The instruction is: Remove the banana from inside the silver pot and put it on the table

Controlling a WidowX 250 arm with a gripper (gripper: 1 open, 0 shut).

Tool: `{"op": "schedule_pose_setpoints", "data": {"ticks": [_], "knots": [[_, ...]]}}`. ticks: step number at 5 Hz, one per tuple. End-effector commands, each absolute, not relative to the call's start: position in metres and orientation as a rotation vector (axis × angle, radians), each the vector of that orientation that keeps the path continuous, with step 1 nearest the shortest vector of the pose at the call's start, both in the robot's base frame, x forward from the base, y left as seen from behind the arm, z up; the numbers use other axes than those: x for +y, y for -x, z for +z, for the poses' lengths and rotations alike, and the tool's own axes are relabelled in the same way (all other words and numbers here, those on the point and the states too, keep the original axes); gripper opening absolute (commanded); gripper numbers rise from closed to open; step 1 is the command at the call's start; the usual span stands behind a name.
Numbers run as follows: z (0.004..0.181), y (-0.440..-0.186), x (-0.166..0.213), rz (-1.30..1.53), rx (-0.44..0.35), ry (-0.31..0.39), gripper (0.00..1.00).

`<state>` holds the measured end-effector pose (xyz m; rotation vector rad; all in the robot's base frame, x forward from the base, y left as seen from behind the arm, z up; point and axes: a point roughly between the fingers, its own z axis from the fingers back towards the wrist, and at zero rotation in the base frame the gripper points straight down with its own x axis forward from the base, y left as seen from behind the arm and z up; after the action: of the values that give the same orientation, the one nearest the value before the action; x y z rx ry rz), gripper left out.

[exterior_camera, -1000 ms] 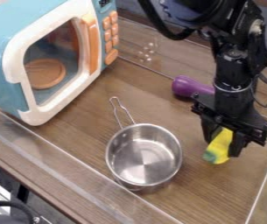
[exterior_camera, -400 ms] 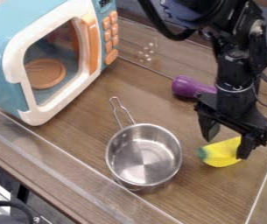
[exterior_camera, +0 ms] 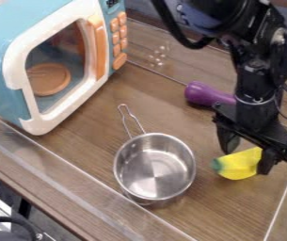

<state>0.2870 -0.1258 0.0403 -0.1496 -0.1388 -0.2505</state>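
Observation:
The yellow banana [exterior_camera: 240, 165] with its green tip lies on the brown table [exterior_camera: 95, 141], just right of the silver pot [exterior_camera: 156, 168]. The pot stands empty, its wire handle pointing up-left. My gripper [exterior_camera: 251, 151] hangs directly over the banana with its jaws open, one finger on each side of it and nothing gripped. The black arm rises from the gripper to the top right.
A teal toy microwave [exterior_camera: 52, 58] with its door closed fills the back left. A purple eggplant toy [exterior_camera: 206, 93] lies behind the gripper. The table's clear raised rim [exterior_camera: 57, 179] runs along the front edge.
The gripper opened and let go of the banana, which dropped flat onto the table beside the pot. The gripper has since stayed low over the banana.

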Motion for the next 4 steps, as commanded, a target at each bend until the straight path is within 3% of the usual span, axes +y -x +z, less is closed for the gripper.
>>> {"op": "schedule_pose_setpoints", "data": {"ticks": [1,4], "knots": [[0.0472,-0.2894,-0.1289,-0.264,-0.171,0.16,1.0],[0.0477,-0.2867,-0.1295,-0.291,-0.172,0.17,1.0]]}}
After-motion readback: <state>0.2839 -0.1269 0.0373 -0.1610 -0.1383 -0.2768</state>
